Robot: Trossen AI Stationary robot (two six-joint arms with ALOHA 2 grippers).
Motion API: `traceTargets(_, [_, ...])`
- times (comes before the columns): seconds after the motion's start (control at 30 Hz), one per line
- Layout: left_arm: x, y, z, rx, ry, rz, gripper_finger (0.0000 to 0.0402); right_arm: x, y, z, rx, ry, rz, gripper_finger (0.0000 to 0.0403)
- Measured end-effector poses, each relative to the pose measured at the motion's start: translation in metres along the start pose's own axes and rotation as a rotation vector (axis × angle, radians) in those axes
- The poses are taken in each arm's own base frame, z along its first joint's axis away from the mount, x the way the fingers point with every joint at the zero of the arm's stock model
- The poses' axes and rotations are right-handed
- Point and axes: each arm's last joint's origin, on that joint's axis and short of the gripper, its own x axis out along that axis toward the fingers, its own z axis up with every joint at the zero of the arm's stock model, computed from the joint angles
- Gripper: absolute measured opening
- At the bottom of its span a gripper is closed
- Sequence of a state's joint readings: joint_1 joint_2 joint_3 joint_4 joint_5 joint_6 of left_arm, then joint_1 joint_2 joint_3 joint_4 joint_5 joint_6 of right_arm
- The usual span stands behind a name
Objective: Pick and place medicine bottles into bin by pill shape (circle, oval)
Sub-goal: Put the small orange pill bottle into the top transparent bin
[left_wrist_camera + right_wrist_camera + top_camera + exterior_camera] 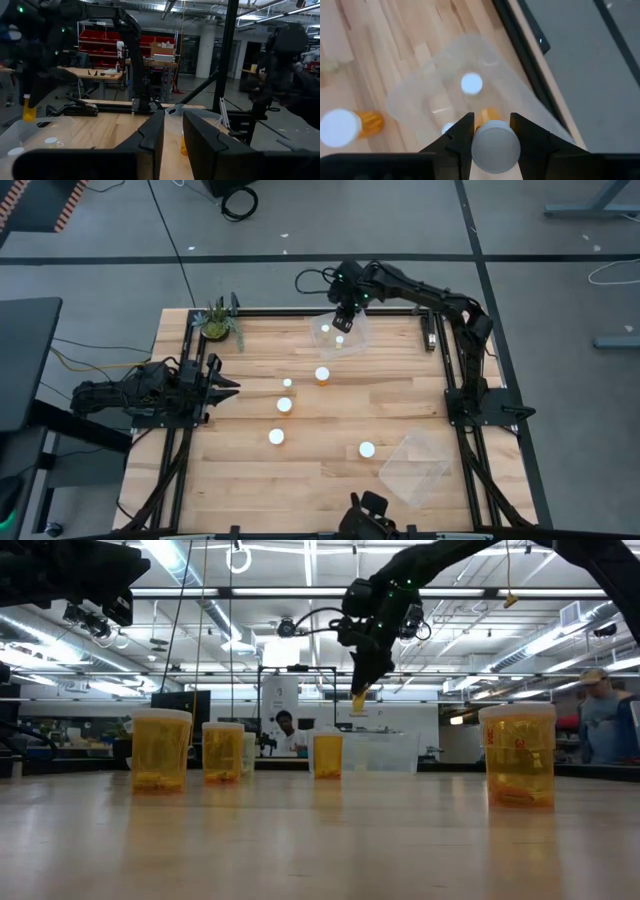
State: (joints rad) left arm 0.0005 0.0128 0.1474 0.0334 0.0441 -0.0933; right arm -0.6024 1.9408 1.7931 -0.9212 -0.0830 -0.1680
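Right arm stretched across the table's far side, right gripper (343, 319) pointing down, fingers (461, 134) clamped on a bottle (495, 144). Left arm folded at the left edge, left gripper (222, 386) raised, fingers slightly apart.

Wooden table (250, 470) bears bottles (276, 437), two bins (415, 467).

Robotics lab/workshop. Red parts bins (102, 37) on shelving, workbenches (92, 74), strip lights (330, 592) overhead. People (603, 720) at benches in bkgd.
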Motion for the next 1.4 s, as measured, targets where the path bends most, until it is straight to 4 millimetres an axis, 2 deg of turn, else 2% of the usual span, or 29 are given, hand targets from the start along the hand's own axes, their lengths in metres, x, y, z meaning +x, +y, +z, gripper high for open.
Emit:
traceTargets(0.3, [0.0,0.0,0.0,0.0,0.0,0.0,0.0084,0.041,-0.02,-0.039,0.044,0.105,-0.005,0.0129])
traceTargets(0.47, [0.0,0.0,0.0,0.0,0.0,0.0,0.0078,0.054,-0.03,-0.054,0.082,0.121,-0.009,0.0129])
traceTargets(1.2, [0.0,0.0,0.0,0.0,0.0,0.0,0.0083,0.074,-0.027,-0.078,0.09,0.165,0.019,0.0129])
traceTargets(1.4, [0.0,0.0,0.0,0.0,0.0,0.0,0.0086,0.075,-0.027,-0.078,0.082,0.157,0.018,0.0129])
